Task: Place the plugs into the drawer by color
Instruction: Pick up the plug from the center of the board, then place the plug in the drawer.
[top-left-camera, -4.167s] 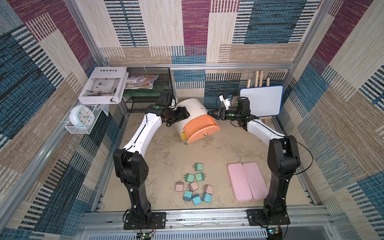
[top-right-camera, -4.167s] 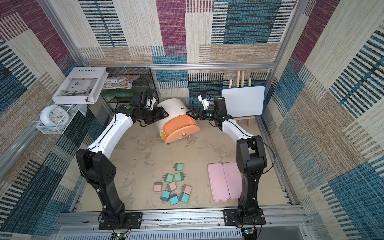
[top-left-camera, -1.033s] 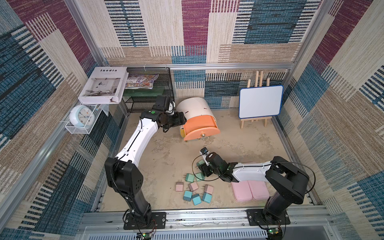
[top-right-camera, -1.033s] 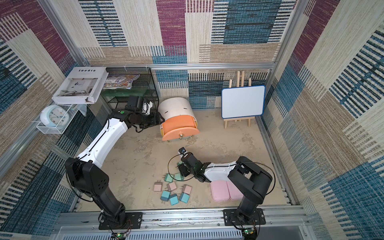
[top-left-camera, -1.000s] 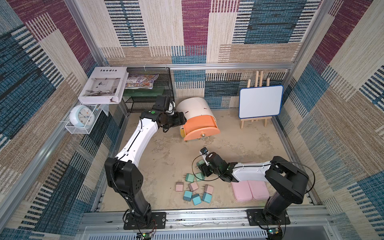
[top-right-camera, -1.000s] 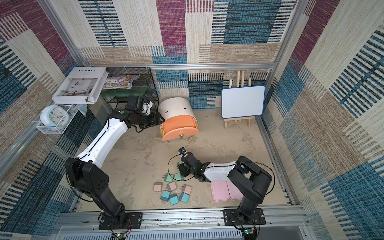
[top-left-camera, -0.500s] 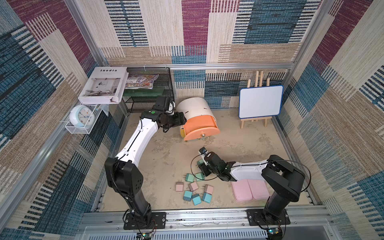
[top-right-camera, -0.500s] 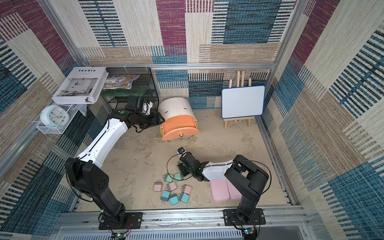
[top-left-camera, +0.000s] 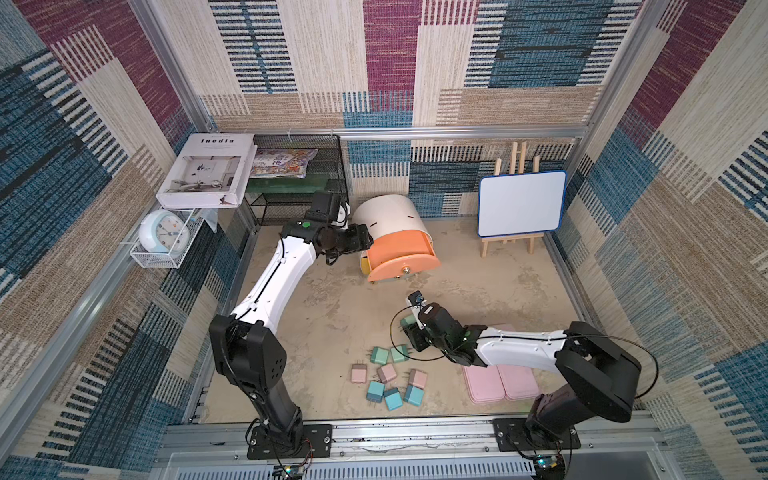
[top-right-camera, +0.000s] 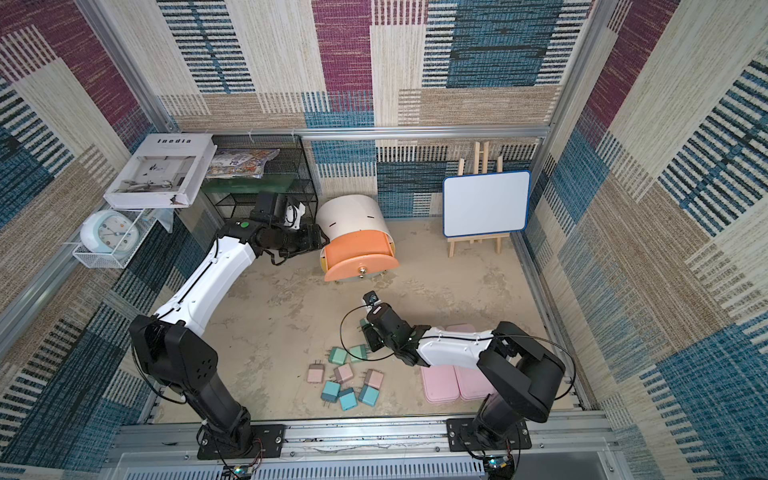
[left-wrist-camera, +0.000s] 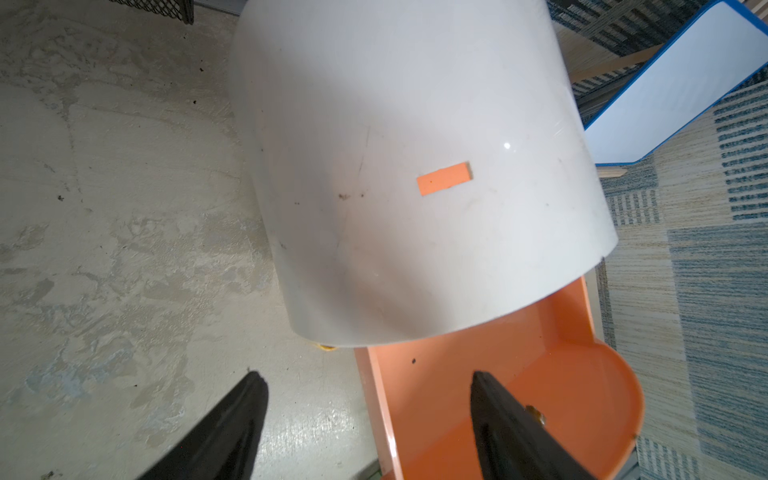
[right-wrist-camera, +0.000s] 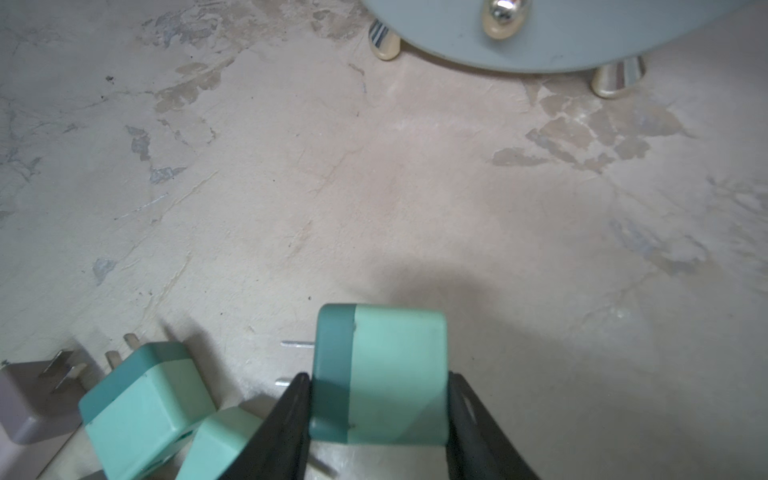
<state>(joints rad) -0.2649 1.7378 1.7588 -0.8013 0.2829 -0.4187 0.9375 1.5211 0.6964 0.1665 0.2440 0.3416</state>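
As right arm (top-left-camera: 519, 345) stretches low, jaws clasp plug (right-wrist-camera: 386, 370).

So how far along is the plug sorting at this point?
Done: the peach drawer is pulled open, with no plug visible inside. In hand: the right gripper has its jaws closed on a green plug. Still to do: place that one, then sort the eight other plugs lying loose.

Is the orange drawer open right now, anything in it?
Open: the orange drawer juts out past the white cabinet. The part visible in the left wrist view looks empty; the rest is hidden.
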